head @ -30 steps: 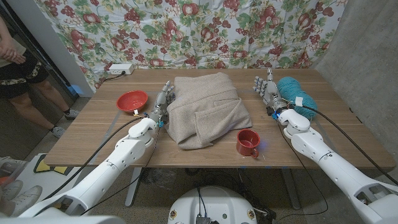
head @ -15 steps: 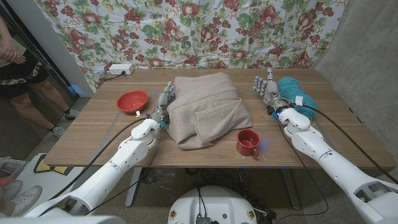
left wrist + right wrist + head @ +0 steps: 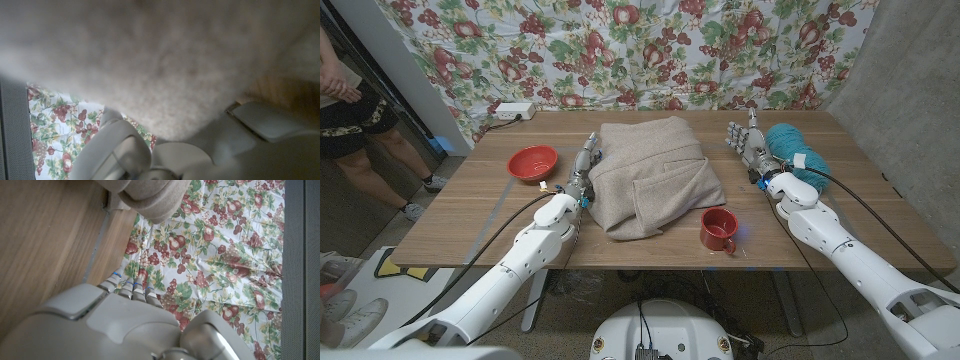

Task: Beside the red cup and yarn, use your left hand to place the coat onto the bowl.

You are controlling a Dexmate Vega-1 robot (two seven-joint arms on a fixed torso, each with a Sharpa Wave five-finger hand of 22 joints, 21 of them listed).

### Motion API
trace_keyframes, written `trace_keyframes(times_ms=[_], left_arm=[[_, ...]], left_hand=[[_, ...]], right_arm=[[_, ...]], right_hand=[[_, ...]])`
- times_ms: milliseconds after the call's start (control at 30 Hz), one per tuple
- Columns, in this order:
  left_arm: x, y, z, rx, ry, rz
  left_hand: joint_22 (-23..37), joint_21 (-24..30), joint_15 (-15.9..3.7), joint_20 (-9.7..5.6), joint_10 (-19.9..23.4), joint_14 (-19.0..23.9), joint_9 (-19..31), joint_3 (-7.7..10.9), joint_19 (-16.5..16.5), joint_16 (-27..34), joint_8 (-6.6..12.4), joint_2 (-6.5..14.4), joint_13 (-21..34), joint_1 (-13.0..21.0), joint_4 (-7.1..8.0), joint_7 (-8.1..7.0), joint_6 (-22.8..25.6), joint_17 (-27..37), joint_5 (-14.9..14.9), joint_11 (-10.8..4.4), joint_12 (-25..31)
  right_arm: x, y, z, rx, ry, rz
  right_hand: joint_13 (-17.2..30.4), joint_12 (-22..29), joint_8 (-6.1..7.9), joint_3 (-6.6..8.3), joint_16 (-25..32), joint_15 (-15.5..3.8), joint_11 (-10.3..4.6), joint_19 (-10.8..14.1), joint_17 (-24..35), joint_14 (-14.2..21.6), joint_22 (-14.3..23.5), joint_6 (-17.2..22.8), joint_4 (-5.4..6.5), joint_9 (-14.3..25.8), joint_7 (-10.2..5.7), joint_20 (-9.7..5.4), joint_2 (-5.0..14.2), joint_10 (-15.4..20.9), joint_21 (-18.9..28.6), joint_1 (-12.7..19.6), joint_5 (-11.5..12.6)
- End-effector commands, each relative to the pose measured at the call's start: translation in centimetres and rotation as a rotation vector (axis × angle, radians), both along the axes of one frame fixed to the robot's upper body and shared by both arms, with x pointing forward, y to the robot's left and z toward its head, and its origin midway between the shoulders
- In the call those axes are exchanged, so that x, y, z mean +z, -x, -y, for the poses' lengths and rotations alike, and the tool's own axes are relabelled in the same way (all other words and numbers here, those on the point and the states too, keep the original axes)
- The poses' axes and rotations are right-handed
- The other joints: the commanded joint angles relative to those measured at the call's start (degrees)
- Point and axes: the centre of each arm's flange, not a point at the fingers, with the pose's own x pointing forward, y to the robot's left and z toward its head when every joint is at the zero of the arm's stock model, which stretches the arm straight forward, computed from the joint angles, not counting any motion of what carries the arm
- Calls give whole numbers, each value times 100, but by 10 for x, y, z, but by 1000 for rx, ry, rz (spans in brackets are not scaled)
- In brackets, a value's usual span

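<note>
Now left hand (image 3: 582, 172) at left edge of coat (image 3: 650, 178), mid-tabletop. Slide fingers under folded layers, grip all, lift clear, carry toward bowl (image 3: 533, 162) near left edge.

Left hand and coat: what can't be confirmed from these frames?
- Head view: the left hand lies at the coat edge; whether it grips is too small to tell.
- Left wrist view: blurred coat hides the fingertips.
- Head view: the right hand hides part of the yarn.
</note>
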Motion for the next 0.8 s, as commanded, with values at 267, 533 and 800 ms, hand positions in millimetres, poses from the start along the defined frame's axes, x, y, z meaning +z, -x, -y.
trace_keyframes(times_ms=[267, 533, 800], left_arm=[[-5, 1, 2, 34, 45, 13], [-5, -3, 4, 1, 55, 15], [-4, -7, 7, -32, 38, 12]], left_hand=[[34, 25, 10, 51, 24, 136, 10, 73, 69, 64, -48, -27, 36, 255, -58, -6, -700, 16, -37, -66, 40], [37, 39, 32, -88, 32, 200, 22, 80, 167, 59, 5, -75, 37, 320, -29, 428, -1240, 20, -56, 101, 39], [35, 8, 150, -138, -100, 110, 25, 79, 126, 15, 80, -87, 38, 322, -3, 626, -1188, 23, -64, 153, -7]], right_arm=[[5, -5, -5, 15, 10, -4], [6, -4, -5, 13, 9, -7], [7, -3, -4, 11, 16, -2]], right_hand=[[32, -13, 17, -10, -6, -44, 15, 31, 21, 5, 12, 40, -43, 30, 6, 34, 12, 55, -27, 37, 4], [32, -15, 18, -7, -8, -44, 17, 37, 21, 3, 13, 46, -45, 30, 11, 36, 14, 57, -43, 39, 4], [32, -15, 19, -5, -7, -45, 13, 44, 21, 6, 13, 52, -46, 30, 8, 35, 16, 64, -57, 39, 3]])
